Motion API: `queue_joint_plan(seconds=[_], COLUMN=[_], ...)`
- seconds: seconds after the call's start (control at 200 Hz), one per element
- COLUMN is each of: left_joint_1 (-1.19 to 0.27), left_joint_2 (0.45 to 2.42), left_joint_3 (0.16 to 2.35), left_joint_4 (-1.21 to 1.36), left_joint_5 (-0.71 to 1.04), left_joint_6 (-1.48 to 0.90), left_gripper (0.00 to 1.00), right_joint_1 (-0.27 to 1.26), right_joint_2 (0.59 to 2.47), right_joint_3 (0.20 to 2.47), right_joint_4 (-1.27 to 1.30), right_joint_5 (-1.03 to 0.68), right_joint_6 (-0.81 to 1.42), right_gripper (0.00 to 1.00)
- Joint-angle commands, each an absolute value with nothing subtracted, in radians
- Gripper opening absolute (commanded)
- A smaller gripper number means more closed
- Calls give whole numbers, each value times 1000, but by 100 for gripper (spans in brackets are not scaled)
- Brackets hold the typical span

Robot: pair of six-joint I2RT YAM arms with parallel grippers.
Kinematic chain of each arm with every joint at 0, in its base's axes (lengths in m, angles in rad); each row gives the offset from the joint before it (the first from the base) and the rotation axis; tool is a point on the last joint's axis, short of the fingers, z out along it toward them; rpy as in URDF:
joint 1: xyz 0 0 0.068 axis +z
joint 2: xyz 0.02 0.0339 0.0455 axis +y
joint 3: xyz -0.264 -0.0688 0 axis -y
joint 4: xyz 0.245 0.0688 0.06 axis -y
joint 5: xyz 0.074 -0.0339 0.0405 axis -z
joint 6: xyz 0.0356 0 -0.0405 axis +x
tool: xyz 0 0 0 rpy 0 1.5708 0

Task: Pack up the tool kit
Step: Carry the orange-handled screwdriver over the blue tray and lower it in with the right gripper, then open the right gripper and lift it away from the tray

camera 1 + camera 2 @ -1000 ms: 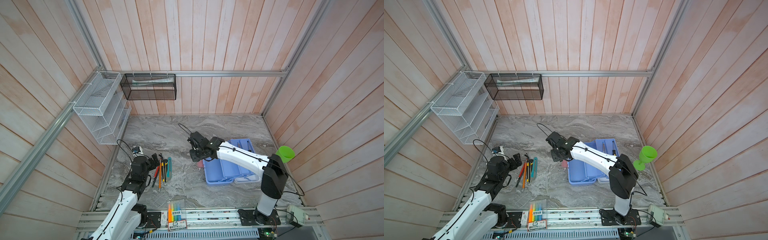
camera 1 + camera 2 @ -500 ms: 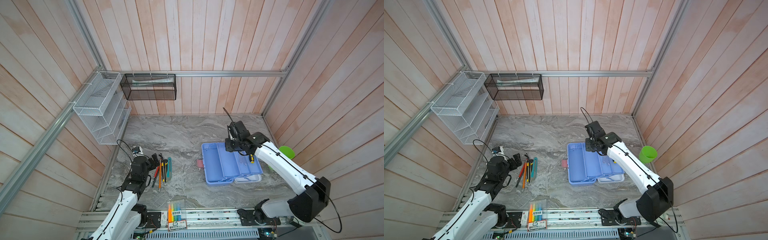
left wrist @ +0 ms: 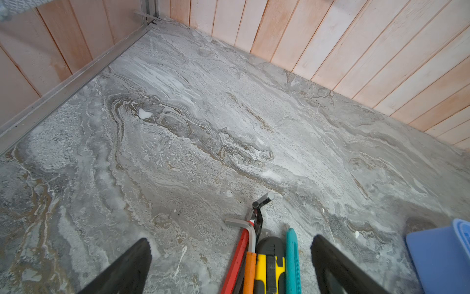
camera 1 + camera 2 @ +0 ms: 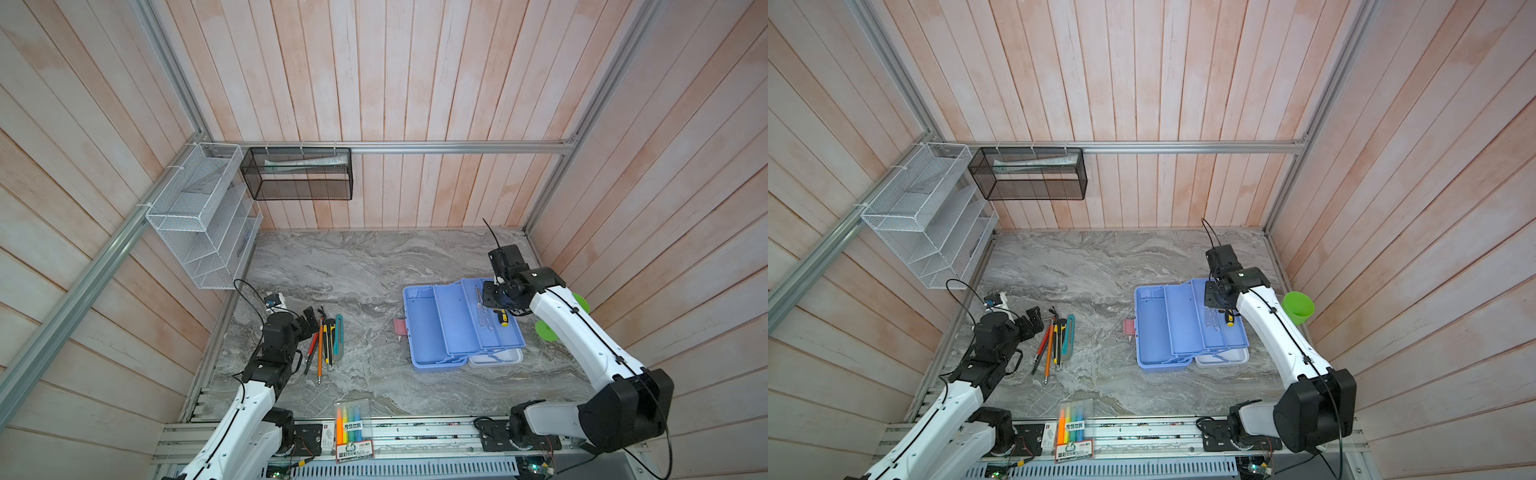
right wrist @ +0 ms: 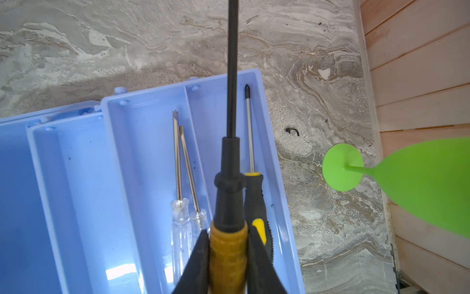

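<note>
Over the blue tray (image 5: 142,157) of the open tool kit (image 4: 424,328), the right gripper (image 5: 227,233) has its jaws squeezed tight on a yellow-handled screwdriver (image 5: 230,198) with a long black shaft. Under it in the tray lie two clear-handled screwdrivers (image 5: 178,157) and a black and yellow screwdriver (image 5: 255,201). The tool kit sits on the right side of the table (image 4: 353,270) in both top views. The left gripper (image 3: 229,239) has its jaws wide apart and holds nothing, near the row of tools (image 4: 328,340) lying on the table.
</note>
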State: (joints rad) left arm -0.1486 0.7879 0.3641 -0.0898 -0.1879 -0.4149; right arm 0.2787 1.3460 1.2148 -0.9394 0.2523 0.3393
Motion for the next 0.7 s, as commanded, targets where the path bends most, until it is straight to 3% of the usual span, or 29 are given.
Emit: queue_joint_plan(seconds=[0.0,0.345,0.41,0.535,0.695], left_joint_1=[-143,-141,-140,-141,-140], left_joint_2=[781,783,781,782,781], left_joint_3=[356,356,356,357,356], left_joint_4=[-88,-88,-87,-88,-87], left_joint_5=[-181,-181,-182,-181,-181], left_joint_6=[-419,-419,-419,-419,-420], left_gripper=[100,100,100,100,100], right_joint_1=[275,255,254,254,254], right_joint_2=[1376,1436,1440,1447,1458], right_joint_3=[1196,1188,1195,1220,1258], right_joint_4=[-963,-996,-1003,-1028,-1066], right_joint_5=[280,290,299,317,323], right_joint_6=[298,268,268,270,281], right_gripper=[0,0,12,25,32])
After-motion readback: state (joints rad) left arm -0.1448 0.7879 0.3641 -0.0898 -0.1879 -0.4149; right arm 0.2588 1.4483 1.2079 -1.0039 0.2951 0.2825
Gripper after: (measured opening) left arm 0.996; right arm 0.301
